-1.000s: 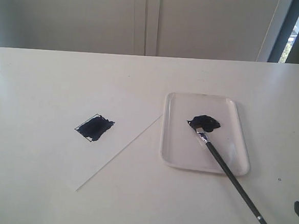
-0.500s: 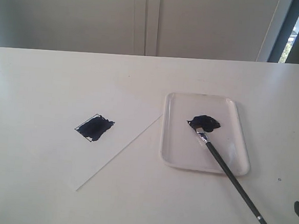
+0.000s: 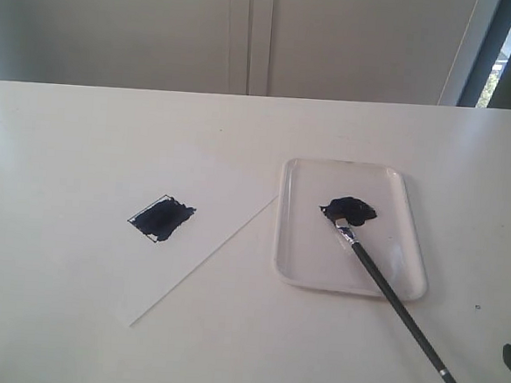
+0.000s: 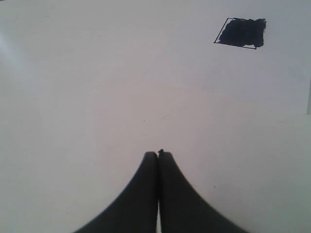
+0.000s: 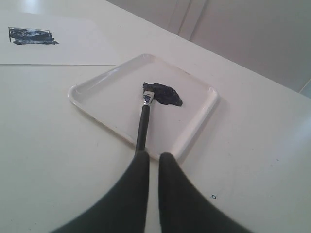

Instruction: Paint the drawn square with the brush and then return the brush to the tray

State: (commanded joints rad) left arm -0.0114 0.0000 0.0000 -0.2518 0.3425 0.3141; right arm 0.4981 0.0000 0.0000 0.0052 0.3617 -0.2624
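Nothing has shifted since a second ago: the brush [image 3: 389, 294] lies with its bristles in the paint blob [image 3: 352, 209] on the tray [image 3: 345, 168], its handle reaching out over the rim. The drawn square [image 3: 161, 219] is painted dark. The left gripper [image 4: 158, 155] has its jaws pressed together and the right gripper [image 5: 154, 155] has its jaws open just a crack, both holding nothing
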